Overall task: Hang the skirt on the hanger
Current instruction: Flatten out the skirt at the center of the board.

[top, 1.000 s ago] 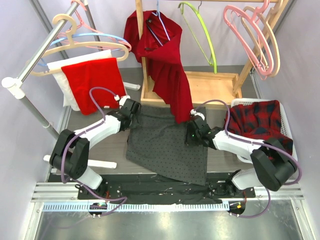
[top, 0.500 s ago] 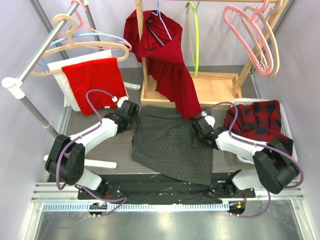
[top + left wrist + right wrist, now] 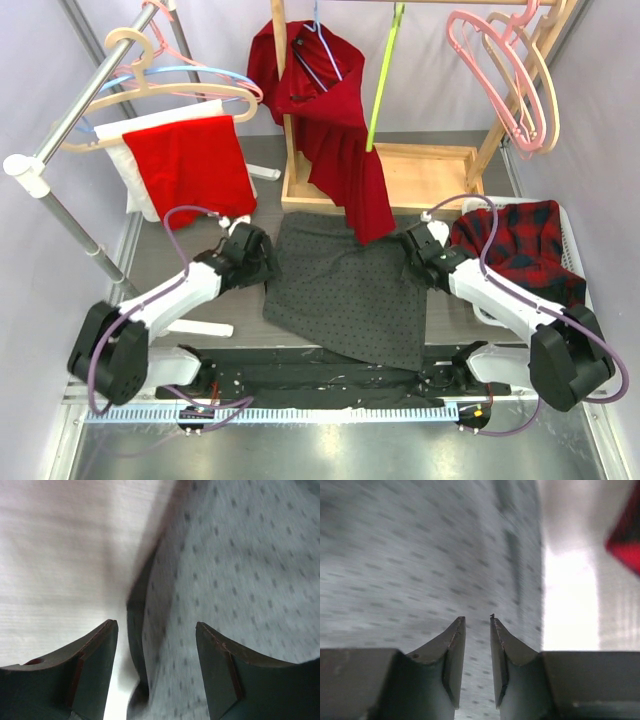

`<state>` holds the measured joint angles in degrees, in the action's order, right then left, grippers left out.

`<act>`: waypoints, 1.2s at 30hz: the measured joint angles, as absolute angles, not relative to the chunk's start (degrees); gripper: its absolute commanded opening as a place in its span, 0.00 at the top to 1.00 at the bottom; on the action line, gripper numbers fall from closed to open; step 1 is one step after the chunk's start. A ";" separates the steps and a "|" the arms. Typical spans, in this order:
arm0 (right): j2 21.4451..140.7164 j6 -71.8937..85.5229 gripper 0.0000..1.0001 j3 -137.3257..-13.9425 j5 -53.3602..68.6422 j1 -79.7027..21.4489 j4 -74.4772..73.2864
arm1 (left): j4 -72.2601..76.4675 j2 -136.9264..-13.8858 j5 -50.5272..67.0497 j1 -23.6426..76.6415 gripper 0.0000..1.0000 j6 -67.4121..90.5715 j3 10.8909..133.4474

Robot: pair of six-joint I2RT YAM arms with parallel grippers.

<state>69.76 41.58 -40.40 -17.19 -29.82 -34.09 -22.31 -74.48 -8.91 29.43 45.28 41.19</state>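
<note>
**Grey tabletop, dotted skirt flat between both grippers**

Grey table (image 3: pixel 200 245) carries the skirt (image 3: pixel 345 290), a dark dotted cloth spread flat. Its long axis runs from the waist end, far from the arm bases, to the hem near them. Each arm sits at one side edge, so neither is clearly nearer.

In the left wrist view the skirt (image 3: pixel 240 570) has its side edge passing up between the fingers of the left gripper (image 3: pixel 156 625). Cloth lies beneath one finger and bare table beneath the other. Those fingers are spread wide and hold nothing; from above, the left gripper (image 3: pixel 258 258) sits at that edge.

The right gripper (image 3: pixel 476 619) has its fingers drawn nearly together with only a thin slit between them. The skirt (image 3: pixel 420 555) fills the view ahead of the tips, its side edge off to one side of them, and no fold shows caught in the slit. From above, the right gripper (image 3: pixel 418 248) is moving at the opposite side edge.

My reading is that the coming move turns on the left fingers straddling the edge, which needs only a closing pinch.

Beyond the waist a red garment (image 3: pixel 345 150) drapes onto the skirt's far edge. A green hanger (image 3: pixel 383 80) hangs well past both sets of fingertips. Pink hangers (image 3: pixel 500 70) hang out past the right gripper, and I cannot tell which hanger is meant.
</note>
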 measured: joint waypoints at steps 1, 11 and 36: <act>69.84 41.12 0.68 -41.58 -17.04 -29.82 -33.47 | -22.28 -72.18 -7.68 29.65 0.32 46.17 39.75; 77.47 39.29 0.67 -45.60 -12.71 -29.82 -25.19 | -27.40 -55.35 -3.36 33.98 0.30 54.39 30.48; 84.20 39.18 0.70 -41.06 -4.51 -19.68 -15.77 | -26.06 -53.84 4.64 38.74 1.00 55.31 29.17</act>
